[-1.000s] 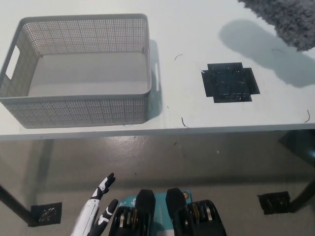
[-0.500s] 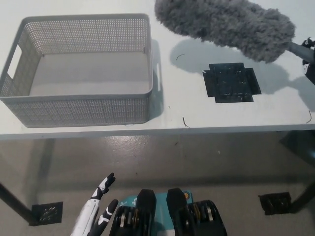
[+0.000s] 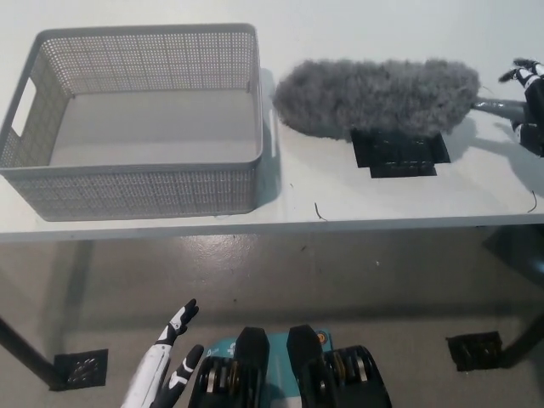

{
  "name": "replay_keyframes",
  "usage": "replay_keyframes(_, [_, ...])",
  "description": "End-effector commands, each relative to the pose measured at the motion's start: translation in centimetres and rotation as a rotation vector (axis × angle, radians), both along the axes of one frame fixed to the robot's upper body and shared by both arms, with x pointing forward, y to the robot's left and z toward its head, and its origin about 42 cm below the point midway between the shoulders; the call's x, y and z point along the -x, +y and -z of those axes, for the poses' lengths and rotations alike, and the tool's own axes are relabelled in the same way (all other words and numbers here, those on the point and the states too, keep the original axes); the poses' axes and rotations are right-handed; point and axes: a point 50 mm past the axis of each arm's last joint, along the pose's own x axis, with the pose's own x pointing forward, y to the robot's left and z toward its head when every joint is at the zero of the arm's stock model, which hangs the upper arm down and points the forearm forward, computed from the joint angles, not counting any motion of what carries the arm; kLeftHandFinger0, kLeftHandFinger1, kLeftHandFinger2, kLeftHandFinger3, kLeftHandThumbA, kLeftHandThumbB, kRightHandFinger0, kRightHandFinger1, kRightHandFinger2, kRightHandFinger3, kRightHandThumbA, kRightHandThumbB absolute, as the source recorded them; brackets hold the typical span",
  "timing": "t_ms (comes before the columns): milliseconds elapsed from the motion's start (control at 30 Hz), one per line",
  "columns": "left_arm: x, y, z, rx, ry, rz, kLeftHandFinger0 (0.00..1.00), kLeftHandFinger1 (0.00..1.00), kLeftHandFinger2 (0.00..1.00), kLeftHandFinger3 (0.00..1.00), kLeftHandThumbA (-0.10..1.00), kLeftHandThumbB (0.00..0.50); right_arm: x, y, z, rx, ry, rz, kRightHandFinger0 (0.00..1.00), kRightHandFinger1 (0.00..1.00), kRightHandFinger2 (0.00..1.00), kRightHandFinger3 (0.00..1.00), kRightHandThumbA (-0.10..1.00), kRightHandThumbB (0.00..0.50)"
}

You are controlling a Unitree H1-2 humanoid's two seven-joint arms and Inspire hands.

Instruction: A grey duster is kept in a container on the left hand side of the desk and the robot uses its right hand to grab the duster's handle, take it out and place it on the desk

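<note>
Duster (image 3: 374,95) across black tape patch (image 3: 399,153) beside container (image 3: 127,191), your right hand (image 3: 529,106) open beside its handle (image 3: 495,105), left hand (image 3: 170,361) spread

Nothing to read here: no word, label, brand or number on any surface in view. The closest candidate is the black patch (image 3: 399,155) on the tabletop (image 3: 357,204), left of the right hand (image 3: 530,115) and its fingers (image 3: 520,70), partly under the grey duster (image 3: 374,93). It carries faint pale flecks, perhaps scuffs rather than print, too small to tell.
</note>
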Motion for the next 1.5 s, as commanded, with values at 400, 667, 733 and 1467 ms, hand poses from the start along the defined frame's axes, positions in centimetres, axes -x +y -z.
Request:
replay_keyframes(400, [-0.6, 0.4, -1.2, 0.002, -0.074, -0.004, 1.00, 1.00, 1.00, 1.00, 1.00, 0.014, -1.1, -1.1, -10.9, -0.064, 0.283, 0.278, 1.00, 1.00, 1.00, 1.00, 0.68, 0.500])
replay_keyframes(667, [-1.0, 0.5, -1.4, 0.000, -0.079, 0.004, 1.00, 1.00, 1.00, 1.00, 1.00, 0.000, 3.3, -3.0, -22.8, -0.699, 0.580, -0.282, 1.00, 1.00, 1.00, 1.00, 0.69, 0.500])
replay_keyframes(733, [-0.9, 0.5, -1.4, 0.000, -0.071, 0.007, 1.00, 1.00, 1.00, 1.00, 1.00, 0.000, 5.4, -3.6, -27.7, -0.738, 0.581, -0.495, 1.00, 1.00, 1.00, 1.00, 0.68, 0.500])
replay_keyframes(1467, [-0.3, 0.5, -0.9, 0.000, -0.061, 0.008, 1.00, 1.00, 1.00, 1.00, 1.00, 0.000, 19.9, -2.3, -39.2, -1.153, 0.122, -1.441, 1.00, 1.00, 1.00, 1.00, 1.00, 0.500])
